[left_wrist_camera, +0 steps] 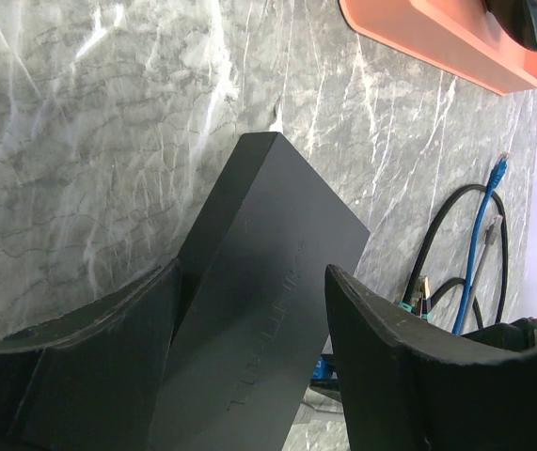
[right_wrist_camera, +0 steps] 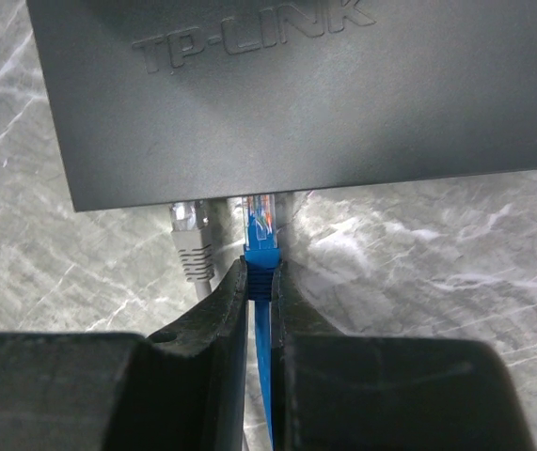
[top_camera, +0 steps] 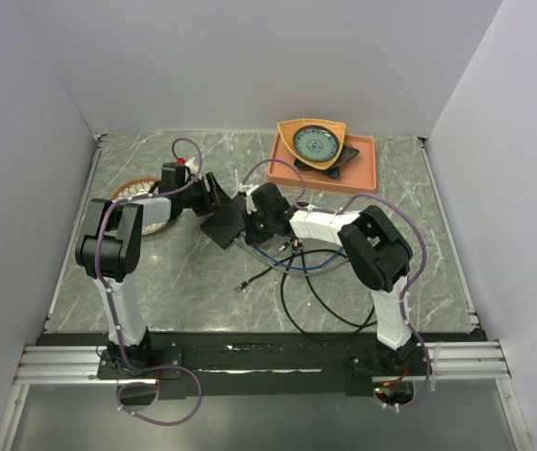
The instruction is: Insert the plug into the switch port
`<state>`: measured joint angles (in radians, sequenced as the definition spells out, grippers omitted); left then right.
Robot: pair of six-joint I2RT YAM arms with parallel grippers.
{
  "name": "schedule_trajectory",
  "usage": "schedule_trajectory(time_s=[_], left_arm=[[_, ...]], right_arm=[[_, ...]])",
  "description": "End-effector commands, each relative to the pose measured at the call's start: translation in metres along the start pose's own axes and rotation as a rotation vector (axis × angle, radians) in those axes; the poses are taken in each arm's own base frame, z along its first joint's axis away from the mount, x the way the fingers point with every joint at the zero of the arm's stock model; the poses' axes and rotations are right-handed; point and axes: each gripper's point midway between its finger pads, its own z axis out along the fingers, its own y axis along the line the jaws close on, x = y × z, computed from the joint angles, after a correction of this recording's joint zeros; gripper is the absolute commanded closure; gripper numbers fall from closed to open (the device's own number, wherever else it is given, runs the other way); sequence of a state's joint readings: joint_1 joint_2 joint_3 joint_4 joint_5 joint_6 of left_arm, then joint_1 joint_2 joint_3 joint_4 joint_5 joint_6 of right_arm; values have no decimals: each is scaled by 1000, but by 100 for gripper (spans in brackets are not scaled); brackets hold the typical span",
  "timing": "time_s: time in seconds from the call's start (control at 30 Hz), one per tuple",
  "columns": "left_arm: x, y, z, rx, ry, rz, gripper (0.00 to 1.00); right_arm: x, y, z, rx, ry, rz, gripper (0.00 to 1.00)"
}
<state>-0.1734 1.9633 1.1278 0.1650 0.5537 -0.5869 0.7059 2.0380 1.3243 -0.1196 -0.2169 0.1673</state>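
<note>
Right gripper (right_wrist_camera: 260,272) pinched nearly shut on blue plug (right_wrist_camera: 261,230). Plug tip meets switch box (right_wrist_camera: 296,94) edge just ahead of fingertips; switch port hidden under that edge. Grey plug (right_wrist_camera: 189,235) just left. Left gripper (left_wrist_camera: 251,272) wide, clamping box sides.

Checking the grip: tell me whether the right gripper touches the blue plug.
Touching. Right wrist view: right gripper clamps the blue plug from both sides.

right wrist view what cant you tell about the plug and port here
- port openings: right wrist view, hidden under the top face of the switch
- how deep the blue plug in the right gripper sits: same view, tip meets that overhang
- top external: plug too small, under the right arm
- left wrist: port edge behind the fingers of the left gripper
</note>
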Motion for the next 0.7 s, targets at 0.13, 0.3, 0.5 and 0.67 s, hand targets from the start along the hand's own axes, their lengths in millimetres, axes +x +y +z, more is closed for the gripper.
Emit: schedule_trajectory(time_s=[0.13,0.3,0.5,0.67], left_arm=[[4,-13,4,72,27,21,33],[4,-14,4,80,29,17,33],[4,-17,4,91,33,20,33],[6,-15,5,91,39,22,32]], right_arm=[[-50,-11,-12,60,-157,-8,100],[-54,-4,-9,26,-153,-6,100],[-56,6,-3,-13,-157,-9,100],[-65,12,-7,-25,-185,-14,100]])
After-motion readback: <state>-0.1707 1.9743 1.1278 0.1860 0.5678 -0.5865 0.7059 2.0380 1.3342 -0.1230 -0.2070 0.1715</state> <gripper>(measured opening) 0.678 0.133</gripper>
